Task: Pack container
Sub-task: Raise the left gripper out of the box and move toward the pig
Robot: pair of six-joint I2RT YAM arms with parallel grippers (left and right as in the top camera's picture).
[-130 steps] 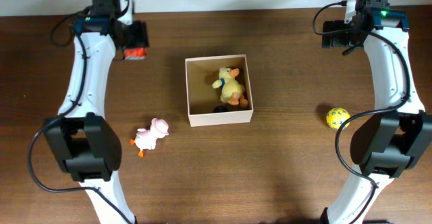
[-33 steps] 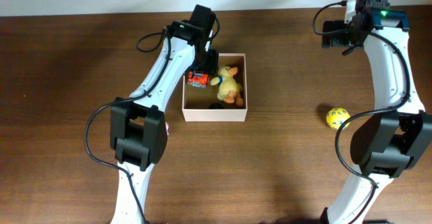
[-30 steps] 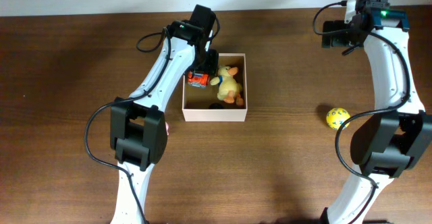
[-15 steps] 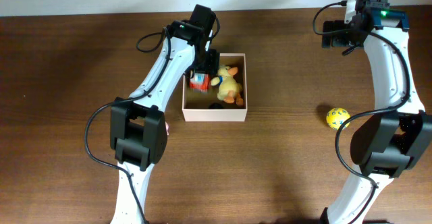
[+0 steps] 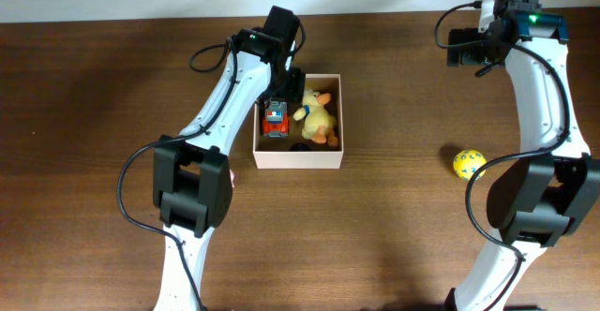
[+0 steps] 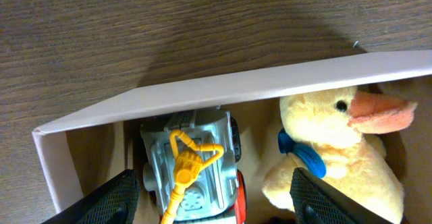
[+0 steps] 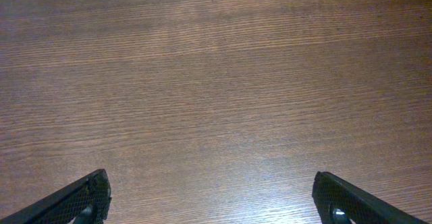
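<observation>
The container (image 5: 298,158), a shallow cream-walled box, sits mid-table. Inside it lie a yellow plush duck (image 5: 321,116) and, to its left, a red and grey toy car (image 5: 275,119). My left gripper (image 5: 283,88) hovers over the box's far left corner. In the left wrist view the box wall (image 6: 236,89) crosses the frame, with the car (image 6: 192,163) and the duck (image 6: 337,150) behind it. The left gripper (image 6: 216,204) is open, and its fingers (image 6: 115,200) stand clear of the car on both sides. My right gripper (image 7: 216,204) is open above bare wood, at the far right (image 5: 466,51).
A yellow ball (image 5: 469,163) lies on the table to the right of the box, near the right arm. The left arm stretches over the table left of the box. A small dark object (image 5: 302,148) sits by the box's near wall.
The toy car has left the left gripper's jaws and dropped flat onto the box floor beside the duck. The jaws have widened. The right arm has not moved.
</observation>
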